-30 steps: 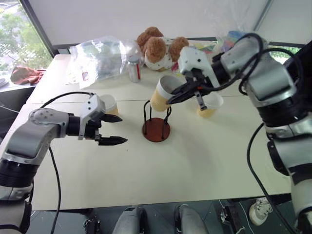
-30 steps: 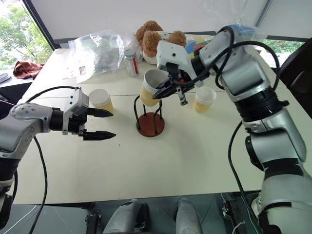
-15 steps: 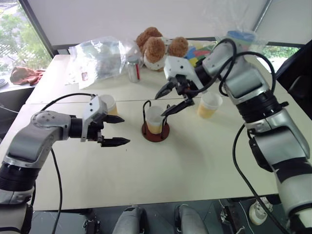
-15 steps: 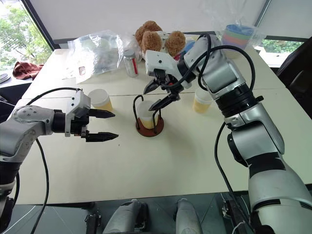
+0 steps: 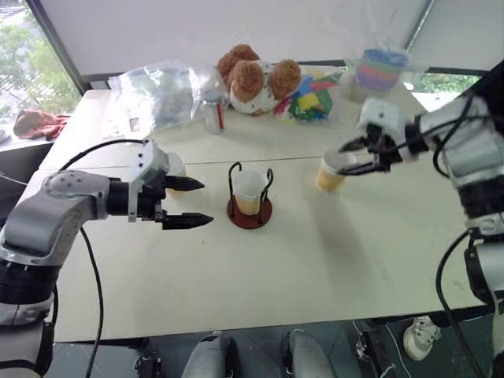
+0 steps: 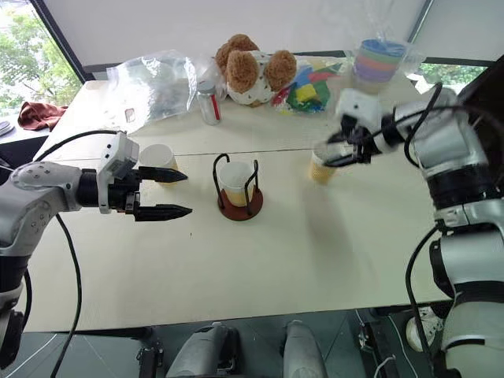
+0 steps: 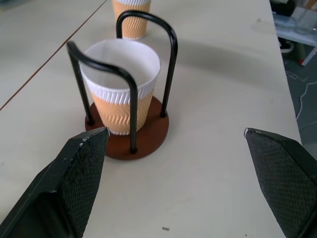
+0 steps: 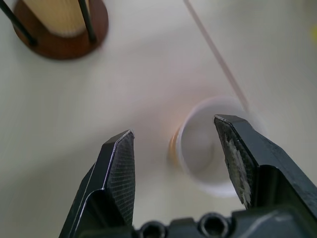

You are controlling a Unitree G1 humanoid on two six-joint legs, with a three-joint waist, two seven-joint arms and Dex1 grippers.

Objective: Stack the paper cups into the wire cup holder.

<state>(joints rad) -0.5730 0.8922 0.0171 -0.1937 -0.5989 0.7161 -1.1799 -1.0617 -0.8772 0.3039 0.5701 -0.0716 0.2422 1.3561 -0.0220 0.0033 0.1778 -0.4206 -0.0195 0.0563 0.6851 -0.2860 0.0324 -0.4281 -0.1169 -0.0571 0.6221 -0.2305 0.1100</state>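
I have my right gripper (image 5: 356, 157) spread, its two black fingers parted above the rim of a small tapered paper cup with a white rim and yellow-orange lower band (image 5: 331, 171), which stands upright on the pale wooden table (image 5: 315, 252). In the right wrist view that cup's open mouth lies under the gap between the fingers (image 8: 237, 158), closer to one of them; I cannot tell whether a fingertip touches the rim.

My left gripper (image 5: 195, 202) is spread wide and holds nothing, pointing level across the table. Straight ahead of its fingertips, a short way off, stands the wire cup holder with the round dark red disc base and two black wire loops (image 5: 250, 213). A second paper cup of the same kind (image 5: 250, 190) sits upright inside it between the loops, resting on the base. Just behind my left hand, on its far side, a third such cup (image 6: 159, 161) stands on the table, partly hidden by the fingers.

Well beyond both hands, along the far edge, I see a brown plush bear (image 5: 253, 77), a crumpled clear plastic bag (image 5: 157, 94) and a stack of pastel cups in clear wrap (image 5: 379, 69).
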